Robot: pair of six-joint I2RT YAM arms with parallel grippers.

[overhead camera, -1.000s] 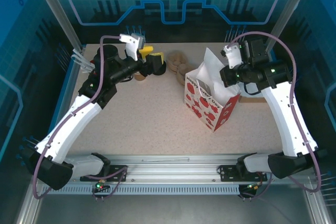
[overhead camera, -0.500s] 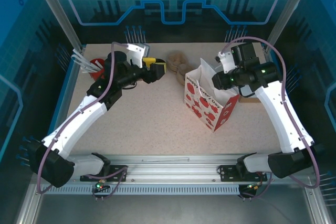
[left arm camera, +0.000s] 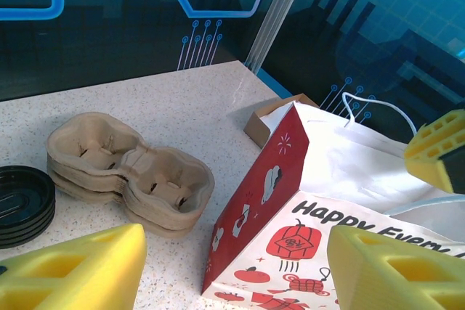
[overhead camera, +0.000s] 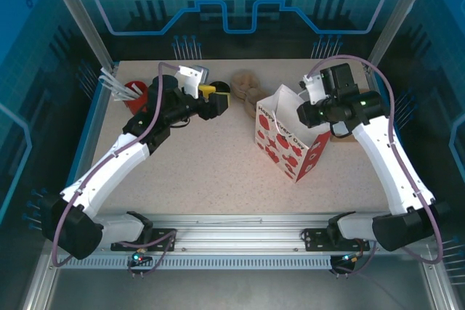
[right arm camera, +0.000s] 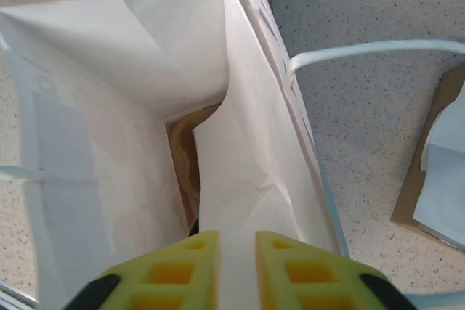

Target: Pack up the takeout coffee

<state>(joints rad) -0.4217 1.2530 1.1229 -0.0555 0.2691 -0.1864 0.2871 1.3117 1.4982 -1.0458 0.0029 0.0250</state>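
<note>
Left gripper [overhead camera: 216, 95] had moved down, left of strawberry-print bag [overhead camera: 285, 147], centre frame; jaws wide apart, empty. Right gripper [right arm camera: 237, 250] nearly closed, above the open bag. Coffee cup position undetermined; brown shape [right arm camera: 183, 156] at bag bottom unidentified. Packing unconfirmed.

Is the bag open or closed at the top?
Open. The bag stands upright with its walls spread, and its white inside is visible from above.

Bag [overhead camera: 285, 144] right of centre — carrier stack [overhead camera: 245, 89] behind-left, lid stack [left arm camera: 22, 205] beside it — box [left arm camera: 256, 127] right of bag.
</note>
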